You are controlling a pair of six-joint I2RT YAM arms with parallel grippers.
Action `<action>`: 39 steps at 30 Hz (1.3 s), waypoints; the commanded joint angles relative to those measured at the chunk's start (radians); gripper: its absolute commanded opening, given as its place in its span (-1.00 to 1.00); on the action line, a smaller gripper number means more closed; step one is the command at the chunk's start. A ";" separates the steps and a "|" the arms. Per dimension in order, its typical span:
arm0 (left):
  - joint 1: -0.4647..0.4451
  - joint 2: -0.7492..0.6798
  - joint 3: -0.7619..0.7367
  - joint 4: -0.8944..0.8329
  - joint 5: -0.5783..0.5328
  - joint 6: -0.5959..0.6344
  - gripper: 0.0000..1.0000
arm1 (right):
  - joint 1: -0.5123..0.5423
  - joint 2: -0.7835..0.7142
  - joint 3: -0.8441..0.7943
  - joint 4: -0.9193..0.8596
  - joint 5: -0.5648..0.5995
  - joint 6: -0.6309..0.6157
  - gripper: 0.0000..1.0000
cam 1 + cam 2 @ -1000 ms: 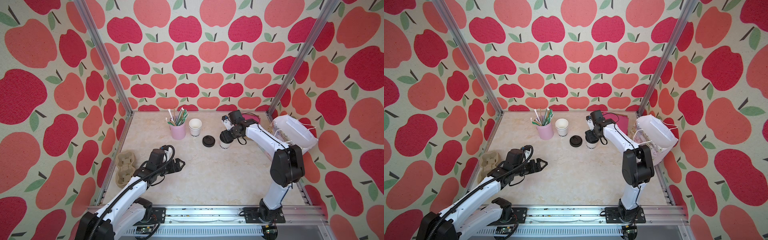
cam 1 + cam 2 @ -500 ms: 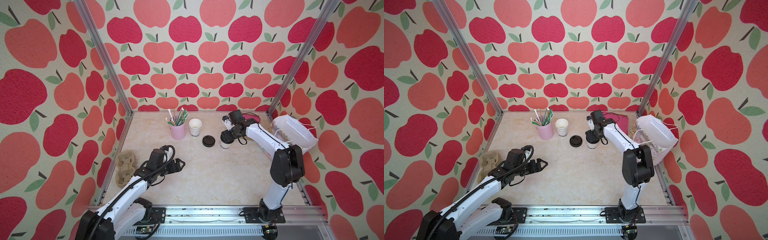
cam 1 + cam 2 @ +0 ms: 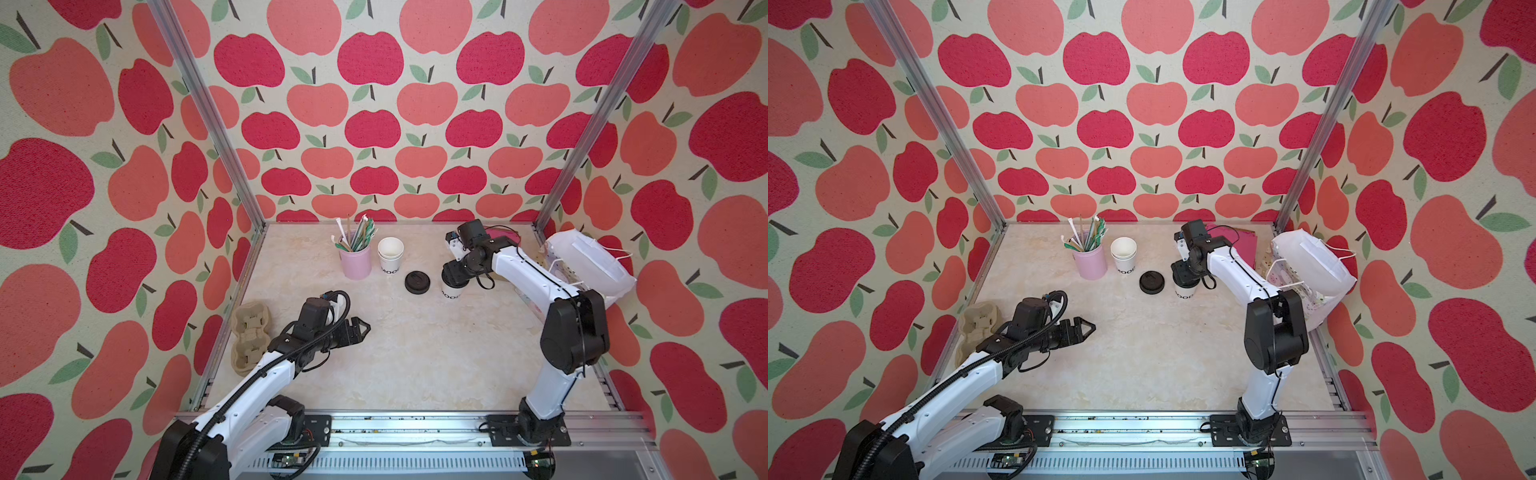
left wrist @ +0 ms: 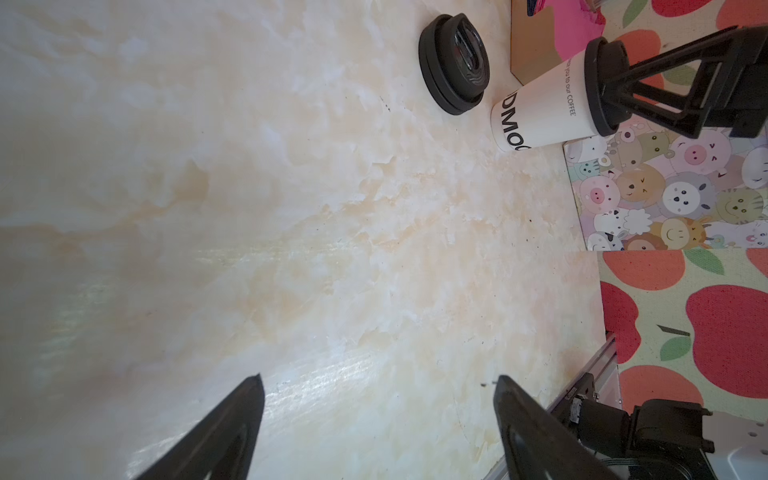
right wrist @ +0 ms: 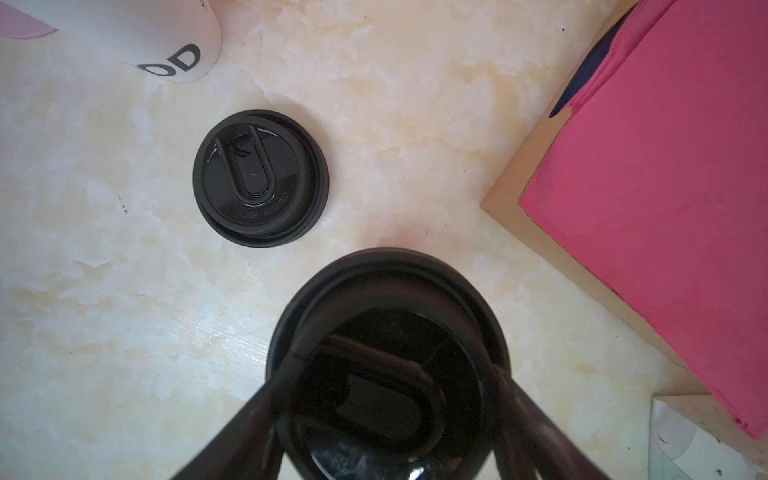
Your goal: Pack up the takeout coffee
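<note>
White paper cup [image 3: 452, 294] upright on the tabletop [image 3: 415, 365], toward the far edge, right of middle — black lid [image 5: 386, 282] seated on its rim. Right gripper [image 3: 455, 277] sits over it from above, fingers [image 5: 253, 419] astride the lid at its edge; clamped or loose — cannot tell. Spare black lid [image 3: 417, 282] flat just beside the cup, on its left. Left gripper [image 4: 378, 380] hovers left of middle, well apart from the cup, jaws spread, nothing between. Stack of white cups [image 3: 390, 258] and pink straw cup [image 3: 356, 262] by the far edge. Cardboard carrier [image 3: 249, 332] at the left edge; white bag [image 3: 590, 262] at the right edge.
</note>
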 commanded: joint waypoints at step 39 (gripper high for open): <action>0.008 -0.057 -0.042 0.061 -0.012 -0.001 0.82 | -0.010 -0.214 0.055 -0.037 0.032 0.024 0.94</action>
